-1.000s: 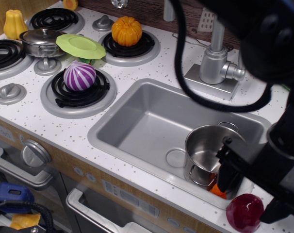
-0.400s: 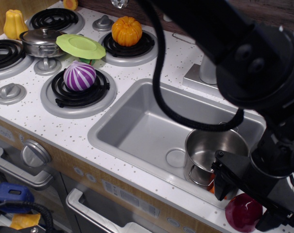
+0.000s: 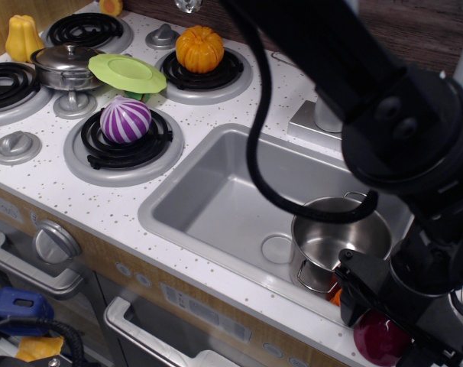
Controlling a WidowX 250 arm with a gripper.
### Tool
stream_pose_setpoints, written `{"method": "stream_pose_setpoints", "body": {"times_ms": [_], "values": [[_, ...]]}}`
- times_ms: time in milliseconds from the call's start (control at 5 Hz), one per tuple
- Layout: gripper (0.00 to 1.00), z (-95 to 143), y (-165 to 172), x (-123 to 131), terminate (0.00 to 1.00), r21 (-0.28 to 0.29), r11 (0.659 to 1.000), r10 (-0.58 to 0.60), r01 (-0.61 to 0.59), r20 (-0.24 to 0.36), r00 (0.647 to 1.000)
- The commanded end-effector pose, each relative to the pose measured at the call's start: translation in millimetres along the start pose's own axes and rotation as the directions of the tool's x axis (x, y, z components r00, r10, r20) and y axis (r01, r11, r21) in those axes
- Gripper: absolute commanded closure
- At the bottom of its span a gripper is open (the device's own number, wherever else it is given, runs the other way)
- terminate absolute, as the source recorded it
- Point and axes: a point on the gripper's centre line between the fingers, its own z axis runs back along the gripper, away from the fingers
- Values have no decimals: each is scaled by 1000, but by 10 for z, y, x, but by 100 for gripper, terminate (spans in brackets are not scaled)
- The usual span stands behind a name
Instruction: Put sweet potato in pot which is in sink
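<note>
The dark red sweet potato (image 3: pixel 375 337) lies on the white counter at the sink's front right corner, partly hidden by my arm. My gripper (image 3: pixel 386 327) is open and set low over it, one black finger (image 3: pixel 352 297) to its left and the other at its right. I cannot tell whether the fingers touch it. The shiny steel pot (image 3: pixel 340 238) stands lidless and empty in the front right of the grey sink (image 3: pixel 216 191), just behind and left of the gripper.
A small orange piece (image 3: pixel 336 297) sits between the pot and the sink's front wall. On the stove are a purple-and-white striped ball (image 3: pixel 125 120), an orange pumpkin (image 3: pixel 199 48), a green plate (image 3: pixel 127 73), a lidded steel pot (image 3: pixel 66 65) and a yellow squash (image 3: pixel 24 38). The black arm and its cable hang over the sink's right side.
The arm has moved down over the sink's right side. The gripper has lowered around the sweet potato, which has stayed in place.
</note>
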Motion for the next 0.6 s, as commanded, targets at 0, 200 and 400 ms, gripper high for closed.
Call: {"method": "stream_pose_setpoints", "body": {"times_ms": [0, 200, 400], "values": [[100, 74, -8, 52, 0, -20, 1000, 7, -6, 26, 1000], [100, 221, 81, 44, 0, -13, 999, -34, 34, -6, 999], [100, 403, 174, 167, 0, 55, 995, -75, 77, -38, 996]]}}
